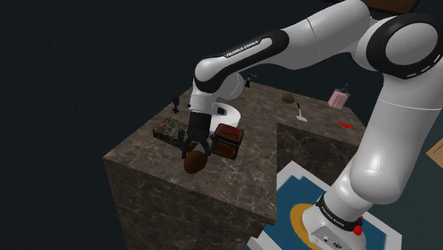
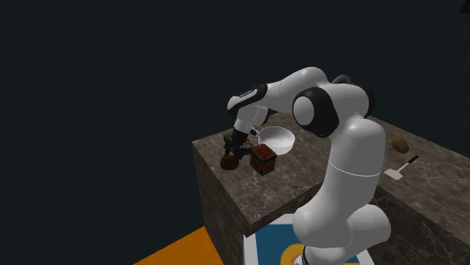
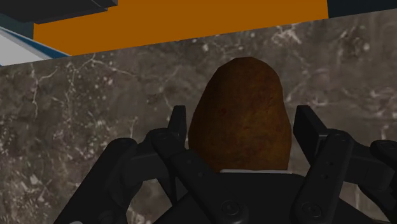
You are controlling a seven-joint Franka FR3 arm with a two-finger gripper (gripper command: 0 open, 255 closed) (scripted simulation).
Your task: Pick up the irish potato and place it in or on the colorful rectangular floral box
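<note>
Near the bench's front edge in the shoulder view, the black hand (image 1: pixel 193 152) points down from the bent white arm (image 1: pixel 312 35) and clasps the brown potato (image 1: pixel 193 164) between its two fingers. From the wrist view the potato (image 3: pixel 245 95) stands upright in the hand (image 3: pixel 242 124), one finger (image 3: pixel 179 127) against each flank, the jaws narrowed onto it, with the dark veined stone of the bench (image 3: pixel 76 108) behind it and an orange patch of floor (image 3: pixel 191 25) beyond the stone's edge. Whether the potato touches the stone or hangs just clear of it I cannot tell. Just behind the hand in the shoulder view lie two boxes: a patterned box (image 1: pixel 167 131) in dull green and brown at the hand's left, and a red box (image 1: pixel 228 138) with dark edges at its right, both near the potato but apart from it. A white bowl (image 1: pixel 228 113) sits behind the red box. In the second exterior view the potato (image 2: pixel 230 162) hangs by the bench's (image 2: pixel 218 188) left edge below the hand (image 2: pixel 233 153), with the red box (image 2: pixel 263 159) just beside it and the bowl (image 2: pixel 276 138) behind. Well apart, on the further stretch of bench, lie a second brown lump (image 1: pixel 288 98) and a white spatula (image 1: pixel 302 113). The arm's stand (image 1: pixel 334 221) shows at the shoulder view's lower right.
</note>
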